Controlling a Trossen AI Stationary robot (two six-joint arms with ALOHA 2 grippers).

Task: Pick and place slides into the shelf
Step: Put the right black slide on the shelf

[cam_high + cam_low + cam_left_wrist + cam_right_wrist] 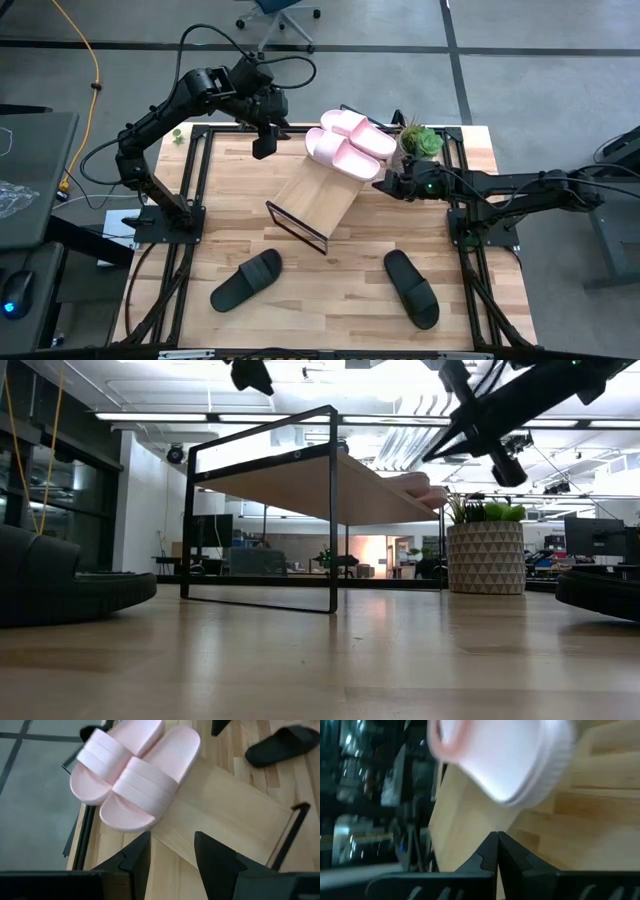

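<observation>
Two pale pink slides (pixel 345 142) lie side by side, soles down, on the far end of the shelf (pixel 312 198); they also show in the left wrist view (pixel 135 785). Two black slides (pixel 247 280) (pixel 412 288) lie flat on the table nearer the front. My left gripper (pixel 263 150) hangs open and empty above the table, just left of the pink slides (pixel 172 837). My right gripper (pixel 381 184) is shut and empty, level, just right of the nearer pink slide's end (pixel 520 770), with a small gap between them.
A green plant in a patterned pot (pixel 420 140) stands at the far right, close behind my right gripper. The shelf's black frame (pixel 295 228) stands up at its near end. Bare tabletop (pixel 330 290) lies between the two black slides.
</observation>
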